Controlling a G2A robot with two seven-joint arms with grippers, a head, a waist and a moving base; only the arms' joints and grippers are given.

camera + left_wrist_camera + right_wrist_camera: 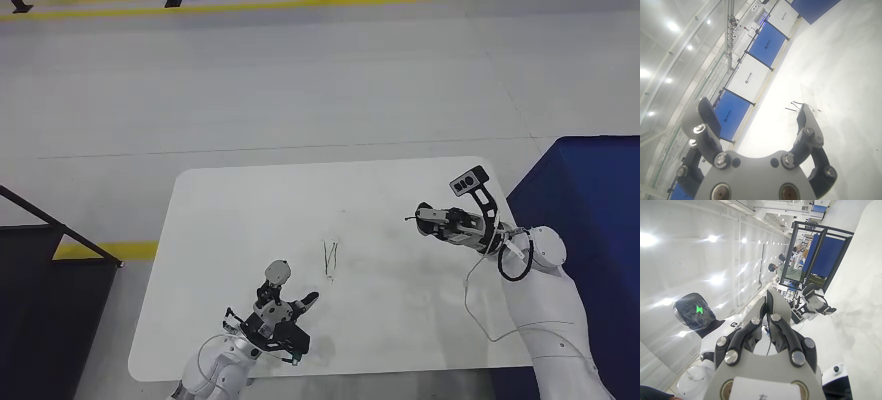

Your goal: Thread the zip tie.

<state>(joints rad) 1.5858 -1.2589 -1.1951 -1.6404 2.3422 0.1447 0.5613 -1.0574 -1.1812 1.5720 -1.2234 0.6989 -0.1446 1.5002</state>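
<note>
Three thin dark zip ties (330,256) lie close together near the middle of the white table (400,330); the left wrist view shows their ends (793,106) just beyond one fingertip. My left gripper (293,285) (755,115) hovers near the table's front edge, short of those ties, open with nothing between its fingers. My right gripper (421,215) (767,300) is raised above the table's right side, well apart from the ties. It is shut on a thin black zip tie (769,345) that trails back from between its pads toward the wrist.
A blue partition (590,200) stands close to the table's right edge, beside the right arm. A dark barrier (40,290) stands off the table's left side. The bare tabletop spreads around the ties.
</note>
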